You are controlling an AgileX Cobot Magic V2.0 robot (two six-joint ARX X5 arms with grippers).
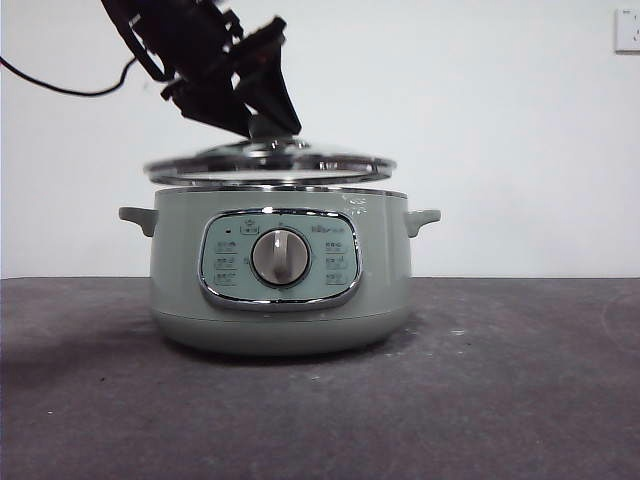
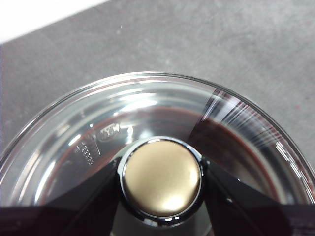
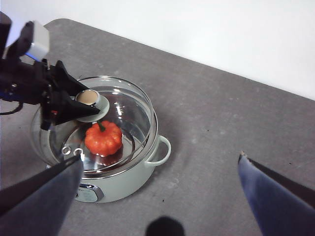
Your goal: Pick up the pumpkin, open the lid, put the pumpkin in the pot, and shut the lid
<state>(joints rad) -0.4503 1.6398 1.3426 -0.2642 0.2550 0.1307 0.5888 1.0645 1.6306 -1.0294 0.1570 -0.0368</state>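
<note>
The pale green pot [image 1: 280, 300] stands mid-table with its dial facing the front view. Just above its rim hovers the glass lid [image 1: 270, 160], shifted a little to one side. My left gripper [image 1: 262, 125] comes down from above and is shut on the lid's knob [image 2: 161, 179]. From the right wrist view, the orange pumpkin [image 3: 103, 138] sits inside the pot [image 3: 133, 182], seen through the lid [image 3: 128, 105]. The left gripper [image 3: 81, 104] clamps the knob there too. My right gripper [image 3: 161, 160] hangs open and empty, high above the table beside the pot.
Grey table surface [image 1: 520, 400] spreads around the pot, with a white wall behind. A wall socket [image 1: 627, 30] shows at the far upper right. A black cable [image 1: 60, 88] trails from the left arm.
</note>
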